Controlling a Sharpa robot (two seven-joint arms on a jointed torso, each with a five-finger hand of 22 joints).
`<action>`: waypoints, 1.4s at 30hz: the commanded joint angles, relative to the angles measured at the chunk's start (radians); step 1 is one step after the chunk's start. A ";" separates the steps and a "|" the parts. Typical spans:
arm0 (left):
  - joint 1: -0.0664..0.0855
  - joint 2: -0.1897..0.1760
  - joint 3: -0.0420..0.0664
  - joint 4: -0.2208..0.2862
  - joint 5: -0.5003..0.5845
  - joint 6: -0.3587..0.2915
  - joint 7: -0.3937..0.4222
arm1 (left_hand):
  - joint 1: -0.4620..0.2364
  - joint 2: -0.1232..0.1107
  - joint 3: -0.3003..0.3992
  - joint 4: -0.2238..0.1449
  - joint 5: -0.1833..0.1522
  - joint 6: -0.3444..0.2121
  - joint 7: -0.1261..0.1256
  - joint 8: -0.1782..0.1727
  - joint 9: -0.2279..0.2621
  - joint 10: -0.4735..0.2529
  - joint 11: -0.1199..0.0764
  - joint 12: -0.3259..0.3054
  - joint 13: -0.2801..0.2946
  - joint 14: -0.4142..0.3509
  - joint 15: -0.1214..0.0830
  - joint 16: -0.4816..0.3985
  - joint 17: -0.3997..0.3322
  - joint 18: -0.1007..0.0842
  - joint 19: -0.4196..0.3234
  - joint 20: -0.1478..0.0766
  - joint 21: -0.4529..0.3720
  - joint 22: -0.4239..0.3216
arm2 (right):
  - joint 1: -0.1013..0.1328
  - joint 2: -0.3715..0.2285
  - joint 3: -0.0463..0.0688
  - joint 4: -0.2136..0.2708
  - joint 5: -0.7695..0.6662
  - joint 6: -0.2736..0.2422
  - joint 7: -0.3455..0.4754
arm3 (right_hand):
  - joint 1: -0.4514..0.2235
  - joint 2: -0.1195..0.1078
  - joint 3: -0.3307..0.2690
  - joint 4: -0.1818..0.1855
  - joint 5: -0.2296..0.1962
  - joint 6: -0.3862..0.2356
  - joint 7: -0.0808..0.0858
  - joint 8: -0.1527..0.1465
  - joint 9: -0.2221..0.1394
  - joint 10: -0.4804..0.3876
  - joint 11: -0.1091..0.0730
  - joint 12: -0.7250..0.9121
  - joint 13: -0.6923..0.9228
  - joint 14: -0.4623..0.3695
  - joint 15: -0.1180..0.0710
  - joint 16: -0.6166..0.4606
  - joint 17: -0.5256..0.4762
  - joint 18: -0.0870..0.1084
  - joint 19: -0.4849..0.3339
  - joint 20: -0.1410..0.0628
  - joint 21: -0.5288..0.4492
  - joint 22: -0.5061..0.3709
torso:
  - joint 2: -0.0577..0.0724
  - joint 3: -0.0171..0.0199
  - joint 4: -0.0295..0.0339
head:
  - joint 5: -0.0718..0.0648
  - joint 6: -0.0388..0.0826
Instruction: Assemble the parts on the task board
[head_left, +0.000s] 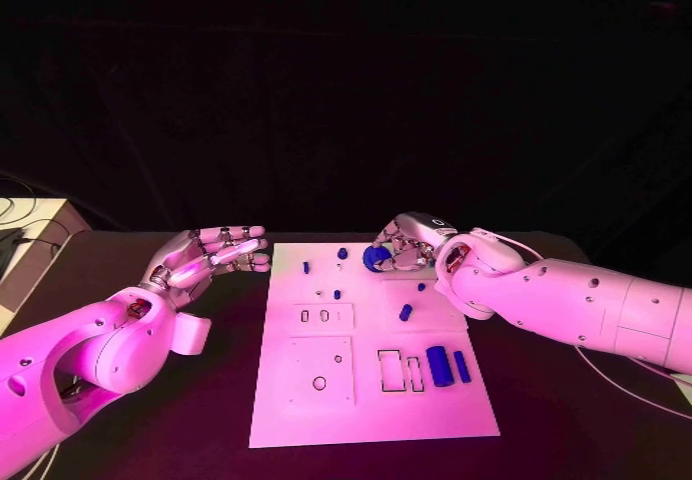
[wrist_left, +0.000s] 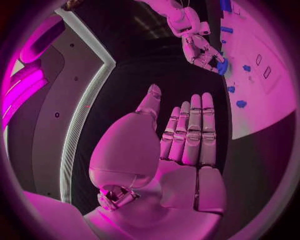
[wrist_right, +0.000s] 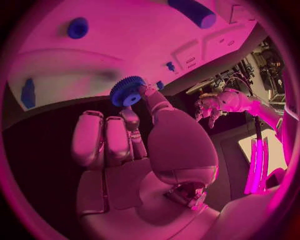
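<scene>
Head view gives me the black worktop (head_left: 130, 250) with the white task board (head_left: 368, 400) lying in its middle, between my two arms. My left hand (head_left: 202, 257) hovers just off the board's left edge, over the bare worktop, fingers straight and slightly apart, holding nothing; the left wrist view shows the same flat, empty palm (wrist_left: 187, 150). My right hand (head_left: 411, 243) sits over the board's far right corner, and it pinches a blue gear (head_left: 376, 258) between the thumb and a finger. From the right wrist view the gear (wrist_right: 127, 91) stands at the fingertips (wrist_right: 145, 90), toothed rim plain to see, with the board behind it; I cannot tell whether it touches the board. Near the board's right edge lie two blue bars (head_left: 449, 366), side by side. Several small blue pegs (head_left: 405, 312) are scattered across the board's far half, well apart from the left hand.
</scene>
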 joint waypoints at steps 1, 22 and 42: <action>0.000 -0.002 0.001 0.004 -0.023 0.032 0.008 | -0.001 -0.011 0.004 0.004 -0.001 0.002 -0.002 -0.005 -0.001 -0.003 0.002 -0.007 0.000 -0.021 0.006 -0.005 -0.006 -0.031 -0.037 0.009 -0.037 -0.003 | 0.001 0.021 0.001 -0.003 -0.020 -0.003 -0.006 | -0.004 0.004 -0.001 0.002 0.001 0.001 0.011 -0.001 0.000 -0.003 -0.004 0.001 0.001 0.003 -0.002 0.006 0.001 -0.001 0.052 -0.004 0.002 0.161 | -0.001 -0.0003 -0.0002 | 0.005 0.001; 0.000 0.000 0.002 -0.002 -0.046 0.023 0.005 | 0.001 -0.016 0.011 0.010 -0.001 0.008 0.000 -0.005 -0.001 -0.002 0.005 -0.007 0.000 -0.062 0.018 -0.006 -0.038 -0.041 -0.033 0.025 -0.177 0.003 | -0.017 0.168 0.000 -0.106 -0.082 -0.017 -0.051 | -0.002 0.005 0.002 0.000 0.006 -0.003 0.012 0.000 -0.001 -0.006 -0.003 -0.003 0.000 0.003 -0.001 0.005 0.002 -0.001 0.052 -0.003 0.001 0.161 | 0.002 -0.0008 0.0003 | 0.017 0.009; 0.000 0.003 0.002 0.000 -0.046 0.026 -0.007 | 0.002 -0.014 0.012 0.010 -0.001 0.005 0.003 -0.005 -0.001 -0.002 0.005 -0.007 0.000 -0.056 0.017 -0.005 -0.037 -0.040 -0.023 0.023 -0.184 0.004 | -0.031 0.197 -0.002 -0.138 -0.080 -0.005 -0.047 | -0.005 0.005 0.001 0.001 0.004 -0.008 0.014 -0.001 -0.001 -0.008 -0.002 -0.006 0.000 0.003 0.000 0.002 0.003 0.000 0.051 -0.003 -0.002 0.160 | 0.001 -0.0039 0.0046 | 0.029 -0.009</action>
